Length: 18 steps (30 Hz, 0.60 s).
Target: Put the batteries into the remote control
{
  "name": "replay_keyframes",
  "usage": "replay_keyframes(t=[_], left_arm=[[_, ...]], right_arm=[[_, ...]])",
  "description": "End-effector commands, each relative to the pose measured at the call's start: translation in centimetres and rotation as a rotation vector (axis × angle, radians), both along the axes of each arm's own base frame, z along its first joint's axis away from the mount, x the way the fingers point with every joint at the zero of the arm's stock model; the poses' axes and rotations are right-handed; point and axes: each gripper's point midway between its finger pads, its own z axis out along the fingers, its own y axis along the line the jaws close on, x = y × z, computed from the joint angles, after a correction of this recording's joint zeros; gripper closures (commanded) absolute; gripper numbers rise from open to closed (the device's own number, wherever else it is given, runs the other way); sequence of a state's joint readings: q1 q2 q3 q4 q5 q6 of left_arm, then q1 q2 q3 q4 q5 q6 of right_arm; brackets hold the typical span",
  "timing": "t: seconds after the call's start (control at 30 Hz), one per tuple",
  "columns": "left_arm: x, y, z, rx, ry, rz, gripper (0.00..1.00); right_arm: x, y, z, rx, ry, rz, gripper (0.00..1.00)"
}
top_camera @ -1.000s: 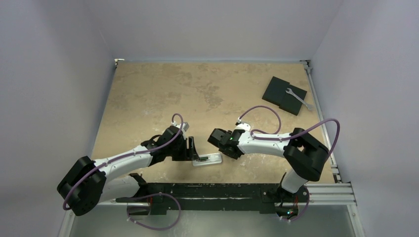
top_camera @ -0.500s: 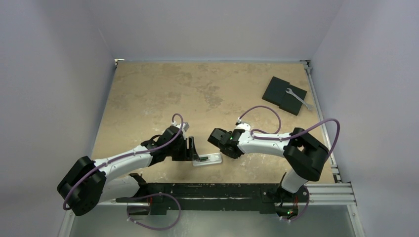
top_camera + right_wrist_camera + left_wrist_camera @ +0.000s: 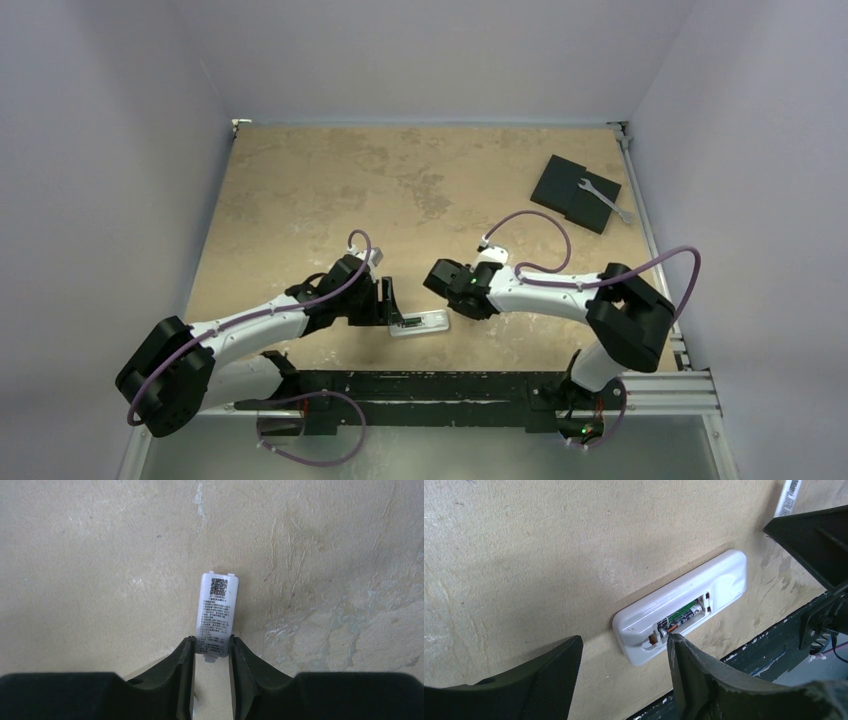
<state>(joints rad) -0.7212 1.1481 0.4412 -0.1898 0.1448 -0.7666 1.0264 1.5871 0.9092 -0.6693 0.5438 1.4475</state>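
Remote control (image 3: 420, 323): lying face down near the front edge of the table (image 3: 300, 200), just left of the middle, with its battery bay open upward; it is sitting where it was half a second ago.
Left gripper (image 3: 390, 305): hovering at the remote control's left end with its jaws spread wide and holding nothing; it is staying in the same spot as before. In the left wrist view (image 3: 624, 645) one fingertip (image 3: 675, 642) is overlapping the near end of the open bay, and I cannot tell whether it is touching.
Batteries (image 3: 680, 617): lying side by side inside the bay, dark with a green label and pale metal ends; that fingertip is partly hiding their near ends.
Right gripper (image 3: 211, 645): pinching the lower end of a small white battery cover (image 3: 217, 612) between narrowly set fingers, just right of the remote control and above the table.
Battery cover: sticking out past the fingertips, its printed label and square code facing the wrist camera.
Right arm (image 3: 630, 320): its elbow is sitting slightly further right and nearer the front edge than half a second ago, while its wrist has barely shifted.
Black pad (image 3: 565, 185): lying at the far right corner, well apart from both grippers.
Wrench (image 3: 606, 200): resting across the black pad's right part.
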Motion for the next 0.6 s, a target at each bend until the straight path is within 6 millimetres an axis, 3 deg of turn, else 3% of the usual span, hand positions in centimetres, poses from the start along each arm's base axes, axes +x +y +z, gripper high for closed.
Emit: replay_keyframes(t=[0.0, 0.57], left_arm=[[0.8, -0.9, 1.4, -0.038, -0.031, -0.005, 0.37], [2.5, -2.2, 4.1, -0.047, -0.11, -0.051, 0.3]], right_arm=[[0.8, -0.7, 1.4, -0.017, -0.063, 0.035, 1.0], [0.6, -0.3, 3.0, -0.032, -0.098, 0.272, 1.0]])
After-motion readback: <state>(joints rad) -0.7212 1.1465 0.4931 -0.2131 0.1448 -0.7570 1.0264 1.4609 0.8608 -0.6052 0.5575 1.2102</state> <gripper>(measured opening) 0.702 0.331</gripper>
